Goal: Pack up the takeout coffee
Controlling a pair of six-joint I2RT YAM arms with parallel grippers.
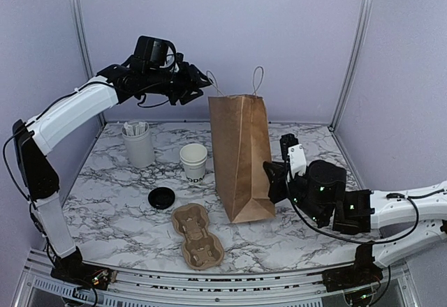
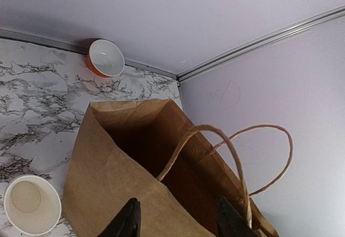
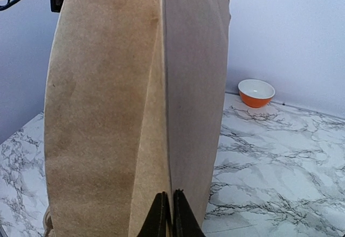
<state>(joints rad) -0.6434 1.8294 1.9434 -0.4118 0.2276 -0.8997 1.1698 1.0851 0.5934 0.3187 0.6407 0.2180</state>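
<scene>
Cup (image 1: 193,162) first: where on the table (image 1: 105,181)?

Left of centre on the marble, upright, mouth up and no lid on, dark lettering low on the side. Just left of the paper bag (image 1: 241,157), with a narrow gap between. Touched by neither arm.

Lid (image 1: 161,197)?

Flat on the marble, nearer than the cup and a little to its left, apart from it. Black, round.

Anything else around those two?

White packet holder (image 1: 138,145) behind and left of the cup. Moulded cup carrier (image 1: 197,236) towards the near edge, just in front of the lid. Orange bowl (image 2: 106,58) at the far edge by the wall, behind the bag.

Bag standing?

Upright mid-table, mouth open, both twine handles sticking up.

Left gripper (image 1: 204,81)?

High in the air by the bag's top left corner, close to the left handle. Fingers (image 2: 126,223) apart, roughly half spread, looking down over the bag's near rim. Holding nothing.

Right gripper (image 3: 168,202)?

About halfway up the bag's right side, pinched almost fully together on the side crease — paper fold running straight down into the tips.
</scene>
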